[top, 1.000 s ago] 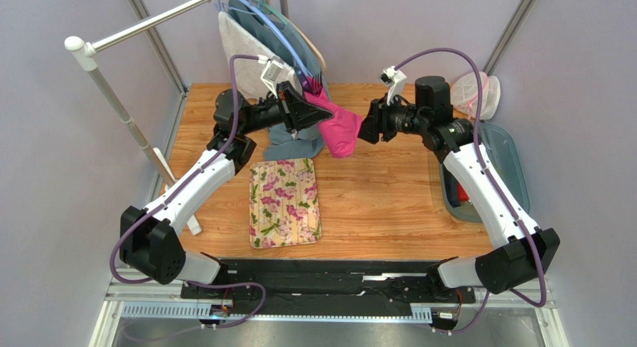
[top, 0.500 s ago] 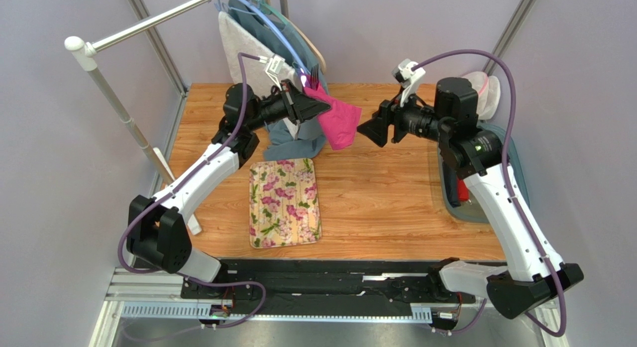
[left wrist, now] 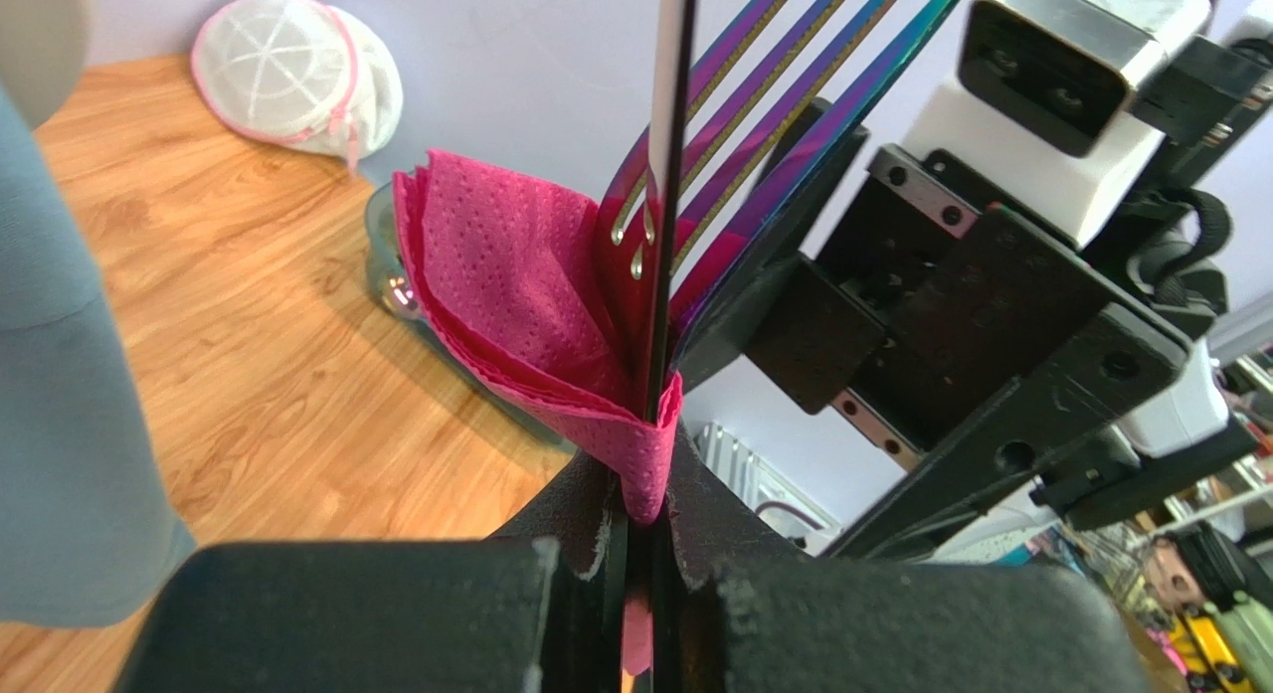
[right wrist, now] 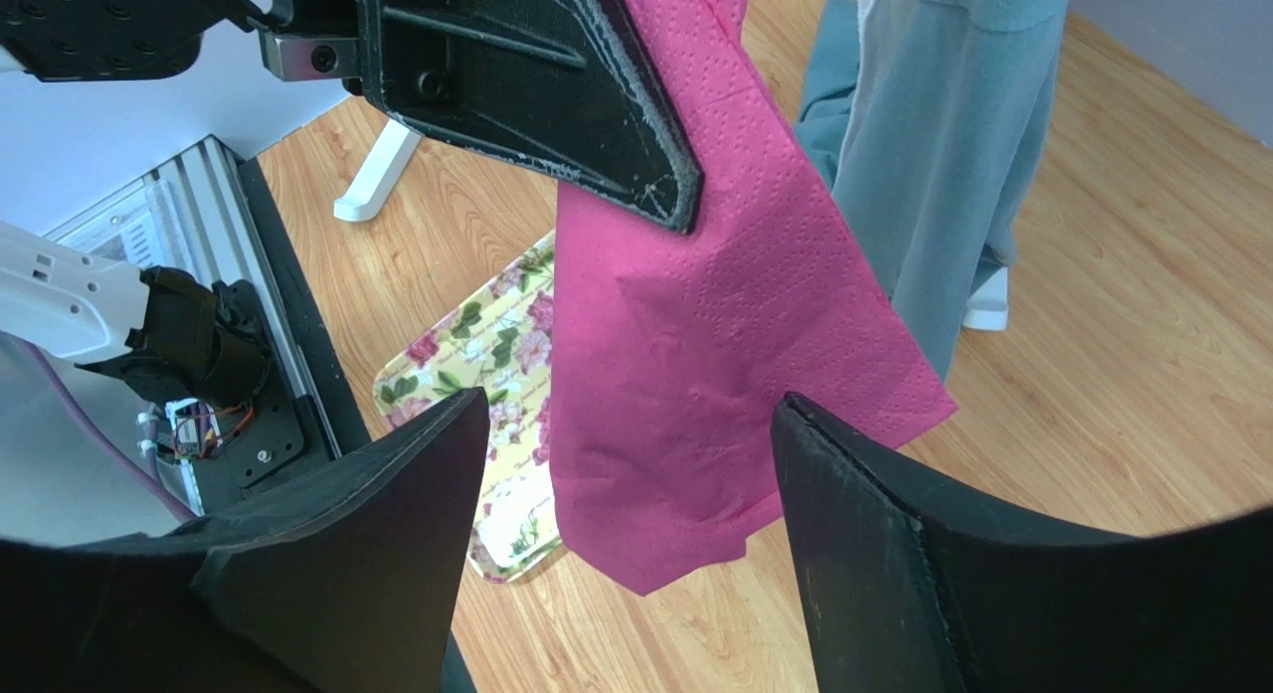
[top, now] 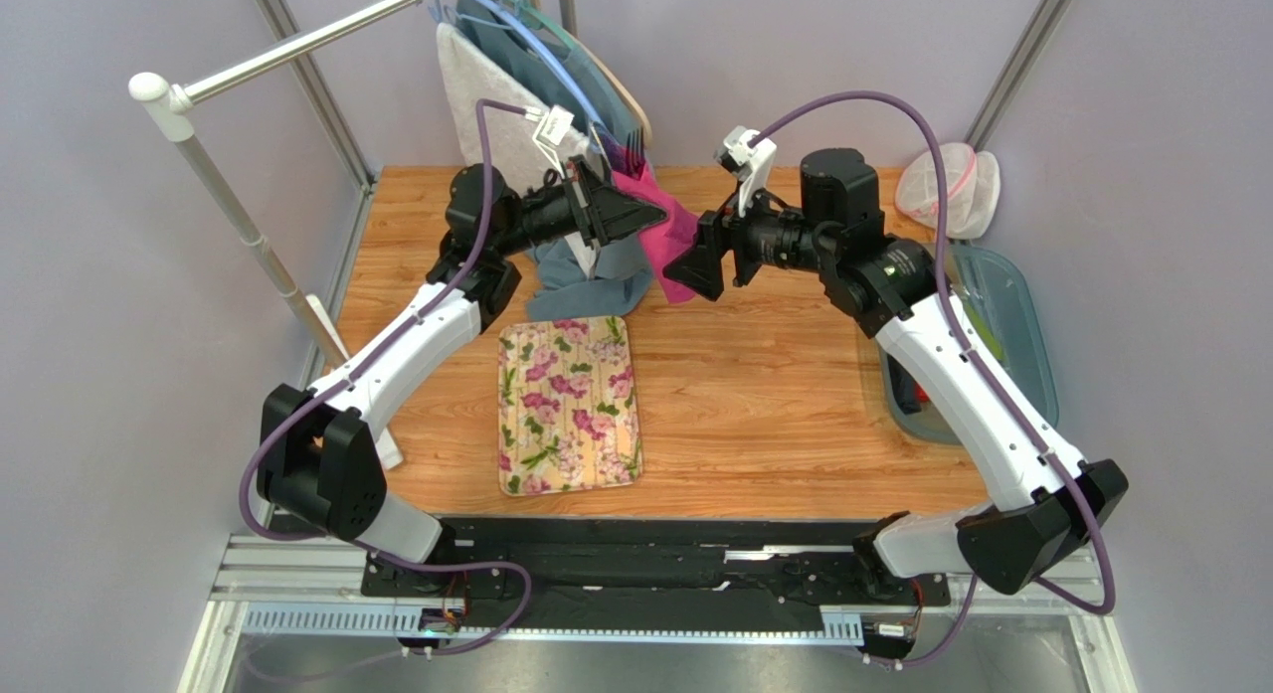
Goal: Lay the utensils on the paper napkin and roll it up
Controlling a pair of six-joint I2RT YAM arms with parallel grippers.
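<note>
**Two sets of jaws, one napkin [top: 658,231] in mid-air**

Left jaws are clamped tight on a fold of the pink napkin with the utensils [left wrist: 777,67] pinched inside it. Fork tines stand up out of the fold and the loose sheet hangs below. The bundle is held above the far side of the worktop [top: 747,395], just beside the hanging grey-blue cloth [top: 590,291]. The flowered mat [top: 570,402] lies flat nearer the arms' bases.

A second ago the right jaws were up against the napkin's lower end. Half a second ago they had drawn off to the right, leaving the sheet to hang from the left jaws alone. Now they have swung back in, spread wider, with one finger either side of the hanging sheet as the right wrist sees it. They have hold of nothing, and whether either finger brushes the paper cannot be told.

The utensils are already inside the napkin, but it is only folded over them, not rolled, and nothing rests on the wood. The return with wider jaws looks like a fresh try at the free end, so the rolling is judged still to come. The paper is thin and may tear under a hard pull. The slim handles could slip if the left hold eases.
</note>
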